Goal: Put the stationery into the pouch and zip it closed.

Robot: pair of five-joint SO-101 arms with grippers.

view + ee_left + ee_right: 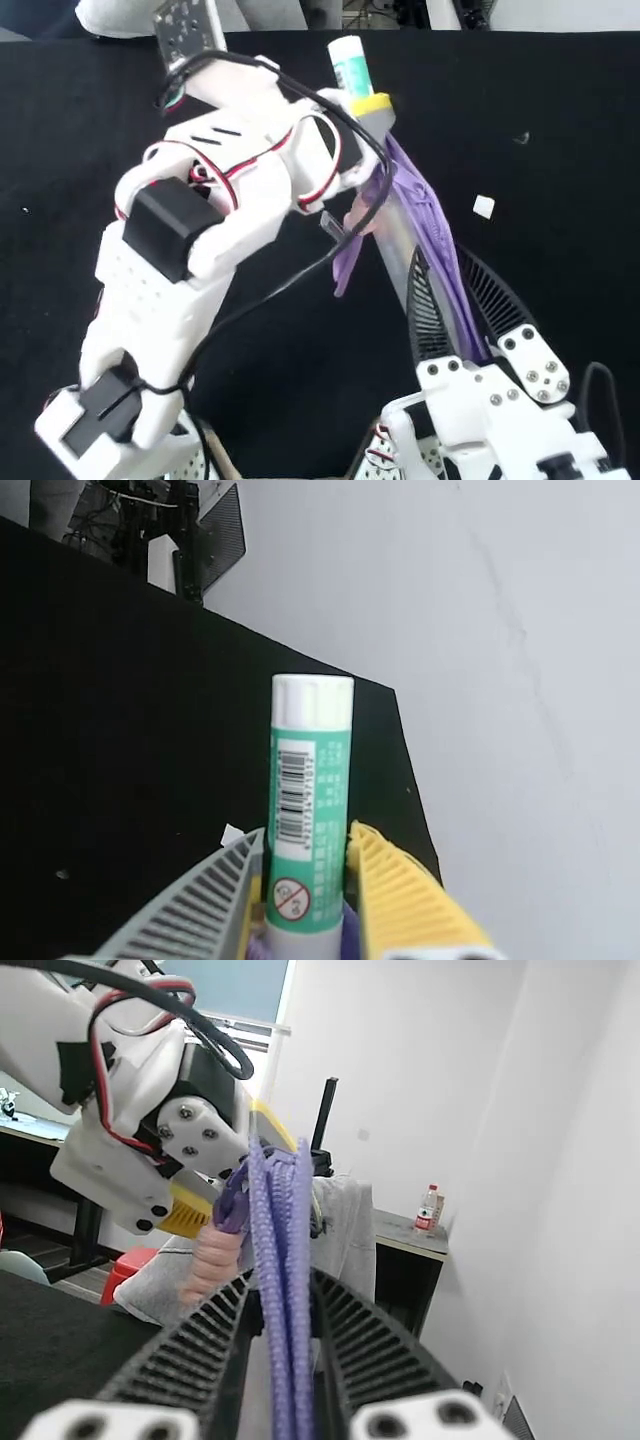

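Observation:
My left gripper is shut on a green and white glue stick, which stands upright between its grey and yellow fingers over the back of the table. A purple mesh pouch hangs off the table just below the glue stick. My right gripper is shut on the pouch's lower end with its black ribbed fingers. A purple strap and a pink coiled piece dangle from the pouch beside the left gripper.
A small white piece lies on the black table to the right of the pouch. The left arm's white body spans the table's left half. A pale wall rises past the table's far edge.

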